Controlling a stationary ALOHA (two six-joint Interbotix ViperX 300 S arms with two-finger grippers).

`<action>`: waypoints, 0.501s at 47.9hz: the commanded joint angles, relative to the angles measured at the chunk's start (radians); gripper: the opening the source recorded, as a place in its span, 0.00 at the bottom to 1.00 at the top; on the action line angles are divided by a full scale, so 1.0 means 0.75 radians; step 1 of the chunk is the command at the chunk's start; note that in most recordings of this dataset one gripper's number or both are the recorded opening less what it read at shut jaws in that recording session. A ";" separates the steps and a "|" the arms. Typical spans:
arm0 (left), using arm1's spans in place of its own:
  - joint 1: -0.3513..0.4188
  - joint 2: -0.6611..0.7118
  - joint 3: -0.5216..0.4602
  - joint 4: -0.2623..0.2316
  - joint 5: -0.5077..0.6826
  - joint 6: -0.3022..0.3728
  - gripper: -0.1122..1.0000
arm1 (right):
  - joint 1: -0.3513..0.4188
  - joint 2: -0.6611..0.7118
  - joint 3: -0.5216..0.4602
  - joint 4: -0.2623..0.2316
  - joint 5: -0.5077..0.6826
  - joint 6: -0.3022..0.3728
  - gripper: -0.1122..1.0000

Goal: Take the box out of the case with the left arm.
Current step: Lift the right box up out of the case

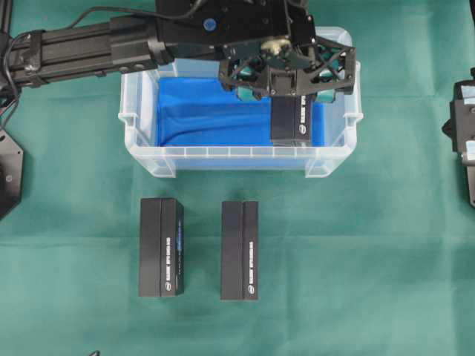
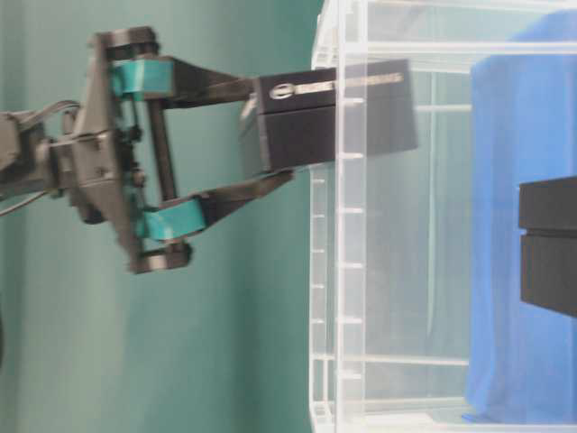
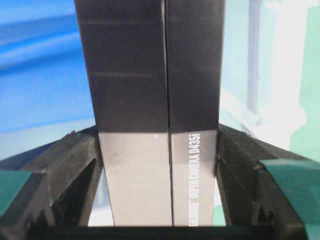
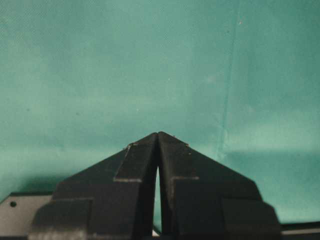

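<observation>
We see the left claw point(image 1: 284, 83) pinching a black box point(image 1: 291, 119) from both sides. In the left wrist view its two black fingers point(image 3: 80, 165) press flat on the box's sides, and white letters run along the box. The box is at the right end of the clear case point(image 1: 148, 159), over the blue lining point(image 1: 200, 111). In the table-level view, which is turned on its side, the box point(image 2: 297, 122) pokes partly out past the rim of the case point(image 2: 347, 271), so it is half in and half out. The case wall is close around the box there.

Two more black boxes lie on the green cloth point(image 1: 371, 245) in front of the case. One box point(image 1: 161, 247) is on the left and the other box point(image 1: 240, 250) is just to its right, with a gap between them. They are well apart from the case.

The right claw point(image 4: 158, 137) is far off at the side, over bare cloth. Its tips are pressed together with nothing between them.
</observation>
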State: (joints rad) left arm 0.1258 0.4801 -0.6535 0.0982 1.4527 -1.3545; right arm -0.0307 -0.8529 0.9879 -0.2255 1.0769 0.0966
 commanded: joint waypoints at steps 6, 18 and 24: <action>-0.010 -0.033 -0.137 -0.022 0.059 0.008 0.66 | 0.000 0.006 -0.035 0.000 -0.004 0.002 0.16; -0.008 -0.035 -0.266 -0.043 0.166 0.008 0.66 | 0.000 0.006 -0.035 0.000 -0.002 0.002 0.17; -0.008 -0.035 -0.335 -0.043 0.229 0.008 0.66 | 0.000 0.006 -0.035 0.000 -0.002 0.002 0.17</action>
State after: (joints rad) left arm 0.1243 0.4801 -0.8514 0.0644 1.6061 -1.3499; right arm -0.0307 -0.8529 0.9879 -0.2270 1.0769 0.0966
